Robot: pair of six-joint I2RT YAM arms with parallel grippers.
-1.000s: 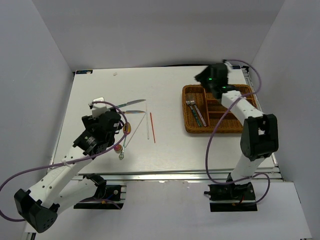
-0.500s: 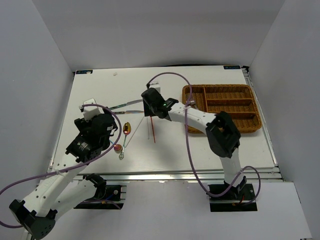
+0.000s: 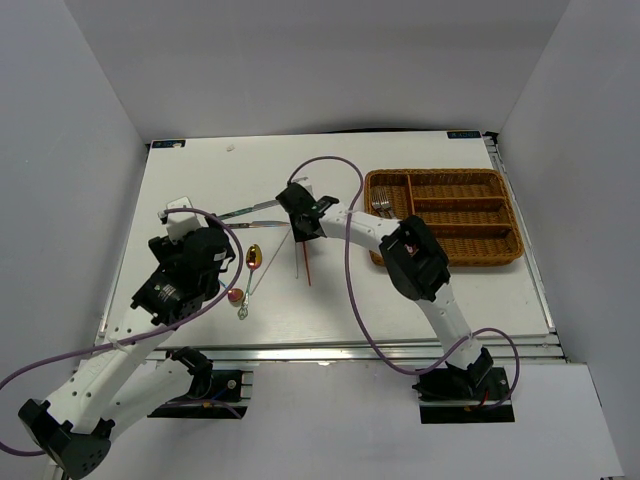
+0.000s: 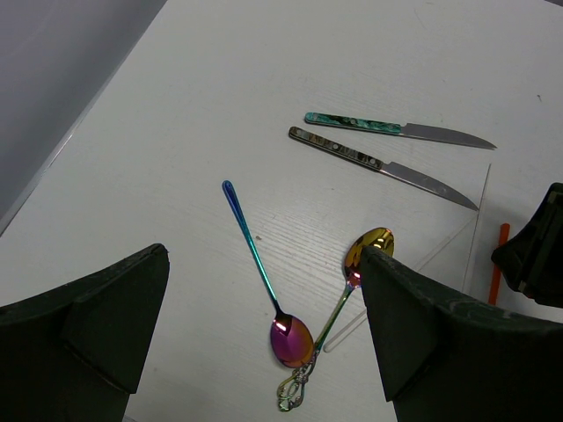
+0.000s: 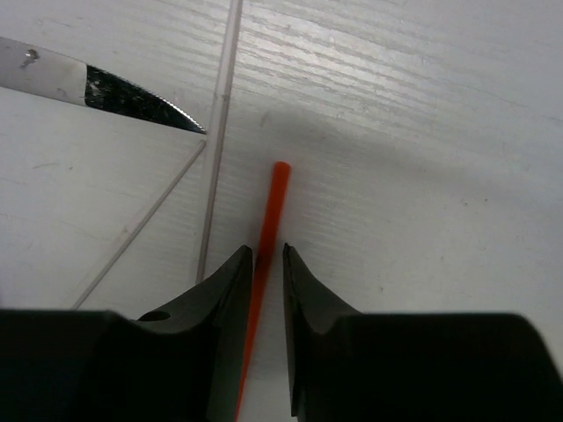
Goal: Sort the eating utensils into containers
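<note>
Straddling red chopstick (image 5: 274, 198) on tabletop (image 3: 200, 180) well left of wicker tray (image 3: 440, 173), right gripper (image 5: 266, 253) fingers narrowly apart, not yet pinching; centre it, squeeze fully before lifting. Left gripper (image 4: 264, 255) fingers wide, empty.

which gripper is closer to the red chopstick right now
Right. The right gripper is down at the table, its fingers straddling the red chopstick with a small gap showing. The left gripper hangs wide open over the spoons, off to the chopstick's left.
</note>
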